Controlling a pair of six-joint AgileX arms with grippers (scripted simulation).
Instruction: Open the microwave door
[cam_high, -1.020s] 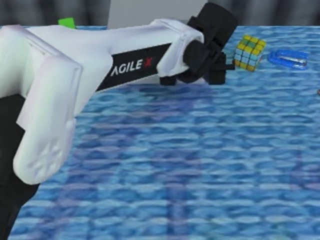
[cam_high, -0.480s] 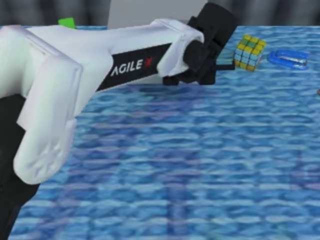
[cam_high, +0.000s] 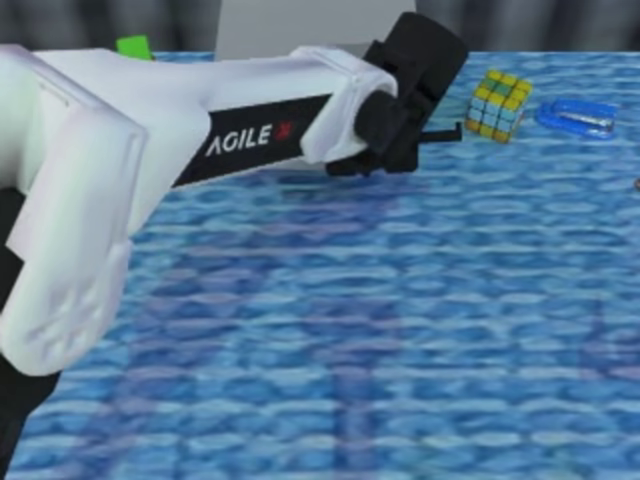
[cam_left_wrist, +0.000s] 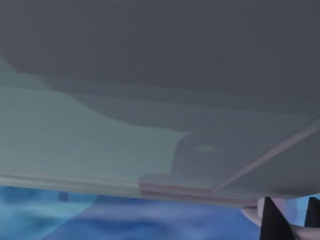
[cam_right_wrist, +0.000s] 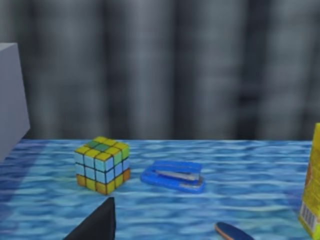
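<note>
The light-grey microwave (cam_high: 300, 25) stands at the table's back edge; its side also shows in the right wrist view (cam_right_wrist: 10, 95). My left arm reaches across to its front, and the left gripper (cam_high: 437, 128) sits at the door's edge. In the left wrist view the microwave door (cam_left_wrist: 125, 130) fills the picture from very close. My left gripper (cam_left_wrist: 292, 220) is shut on the pale bar handle (cam_left_wrist: 252, 215), one black finger on each side of it. Only one black finger (cam_right_wrist: 100, 222) of my right gripper shows, and nothing is near it.
A colourful puzzle cube (cam_high: 497, 105) (cam_right_wrist: 102, 165) and a blue stapler (cam_high: 578, 117) (cam_right_wrist: 173, 176) lie right of the microwave. A green object (cam_high: 133, 45) sits back left. A yellow box (cam_right_wrist: 311, 185) and a blue-and-orange object (cam_right_wrist: 232, 231) lie near the right arm.
My left gripper has drawn a little left and back from the cube. The thin dark bar beside it still shows. The cube and stapler have not moved.
</note>
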